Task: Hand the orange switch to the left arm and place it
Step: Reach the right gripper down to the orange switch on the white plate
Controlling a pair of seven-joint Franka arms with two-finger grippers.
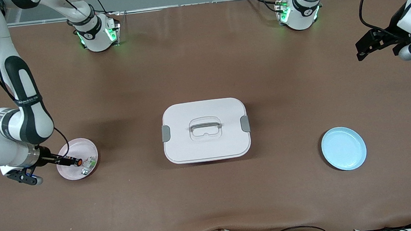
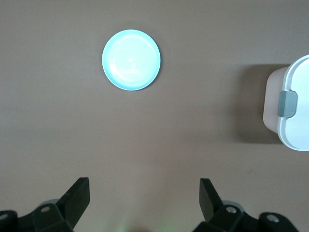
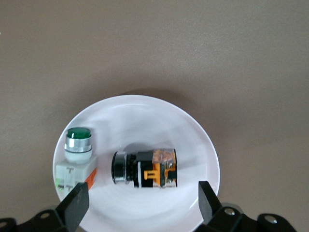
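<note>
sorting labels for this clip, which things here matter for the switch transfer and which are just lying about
Job: orange switch on pink plate; box; right gripper, open over that plate; left gripper, open, waiting; blue plate.
Lying about: green-capped switch.

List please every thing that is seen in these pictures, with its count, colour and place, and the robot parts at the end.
orange switch: one, black with orange, lying on the pink plate.
green-capped component: one, white with green cap, on the same plate beside the switch.
pink plate: one, pink, toward the right arm's end of the table.
box: one, white with grey latches and handle, lid on, at the table's middle.
blue plate: one, light blue, nothing on it, toward the left arm's end.
table: one, brown.
right hand: one, black, open, over the pink plate.
left hand: one, black, open, waits over bare table.
</note>
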